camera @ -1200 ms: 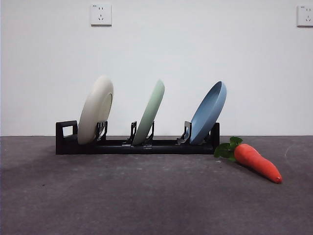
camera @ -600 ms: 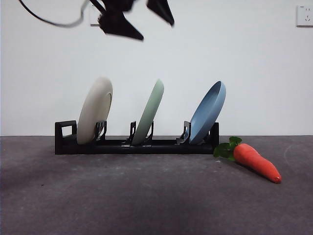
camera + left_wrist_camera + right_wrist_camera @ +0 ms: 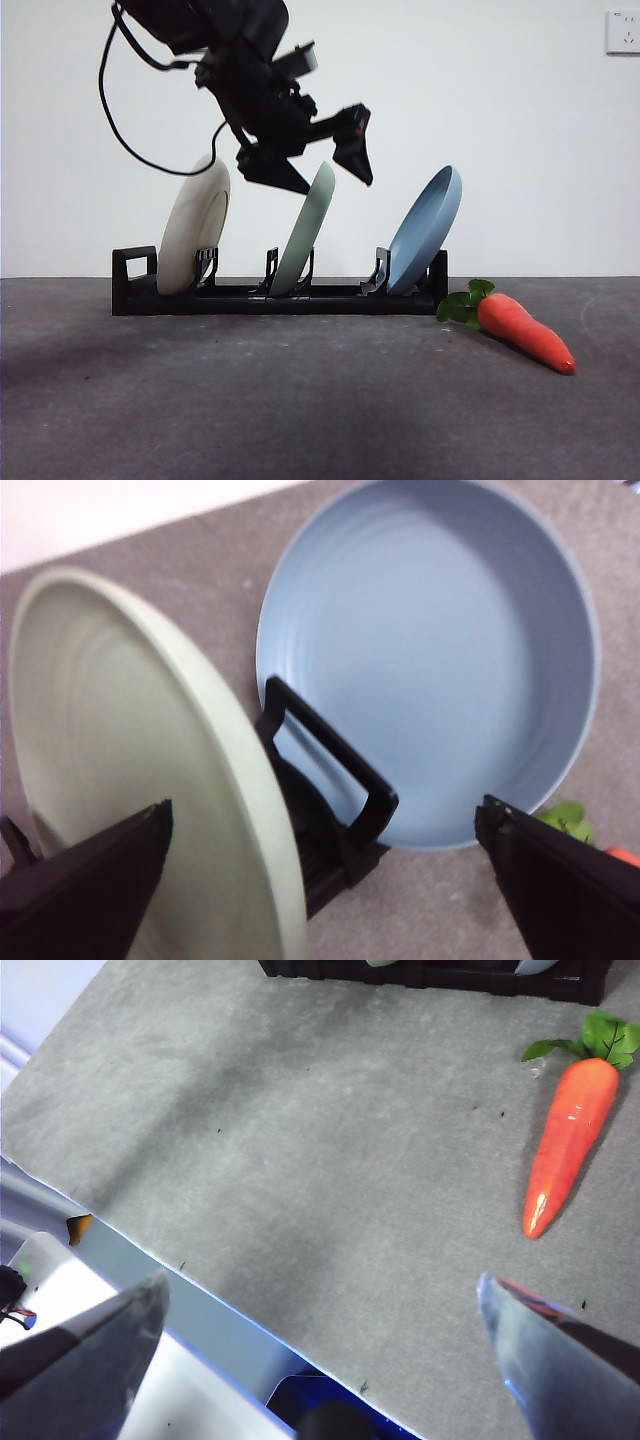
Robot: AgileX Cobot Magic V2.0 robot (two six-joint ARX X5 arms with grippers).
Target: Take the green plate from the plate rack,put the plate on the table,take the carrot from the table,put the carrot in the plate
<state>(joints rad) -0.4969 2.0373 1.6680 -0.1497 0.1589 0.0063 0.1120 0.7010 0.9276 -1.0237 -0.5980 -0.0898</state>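
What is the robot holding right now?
Nothing yet. The left end effector is open around the green plate's top rim; the right end effector is open too.

Plain white wall (image 3: 520,140) with a socket (image 3: 623,32).

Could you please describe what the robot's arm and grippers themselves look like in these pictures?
The left gripper is matte black, with two pointed, wedge-shaped jaws on a bulky black wrist. A thin black cable loops loosely from the arm, and a small black block sits on the wrist. The right gripper shows similar tapering dark jaws, looking glossy and greyish there. No markings are legible.
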